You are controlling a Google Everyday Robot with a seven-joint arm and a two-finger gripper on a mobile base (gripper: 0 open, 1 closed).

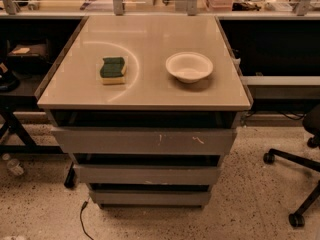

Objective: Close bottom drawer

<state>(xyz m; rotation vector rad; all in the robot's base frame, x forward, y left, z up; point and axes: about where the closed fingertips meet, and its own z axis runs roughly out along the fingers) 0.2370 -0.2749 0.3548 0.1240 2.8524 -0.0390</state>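
I cannot find my gripper anywhere in the camera view, so I cannot tell how its jaws stand or whether they hold anything.

The bottom drawer (150, 198) sits at 6 o'clock from the middle of the view, the lowest and narrowest of three grey fronts stacked under the counter (150, 91). Its front is plain and has no handle. A dark strip shows along its upper edge, between it and the middle drawer (147, 174) directly above. From this angle I cannot tell how far out it stands. Above the middle one is the top drawer (145, 141), the widest front, marked with a few white scratches right of its centre, and another dark gap separates it from the counter's edge.

On the beige counter, a green-and-yellow sponge (113, 70) lies at 11 o'clock, green side up. A white bowl (189, 66) stands upright at 1 o'clock, well apart from the sponge.

On the speckled floor, the black wheeled base of an office chair (295, 184) reaches in at 4 o'clock. A thin dark cable (82, 219) trails at 7 o'clock, near the cabinet's lower left corner. A small clear bottle (12, 165) lies at 8 o'clock.
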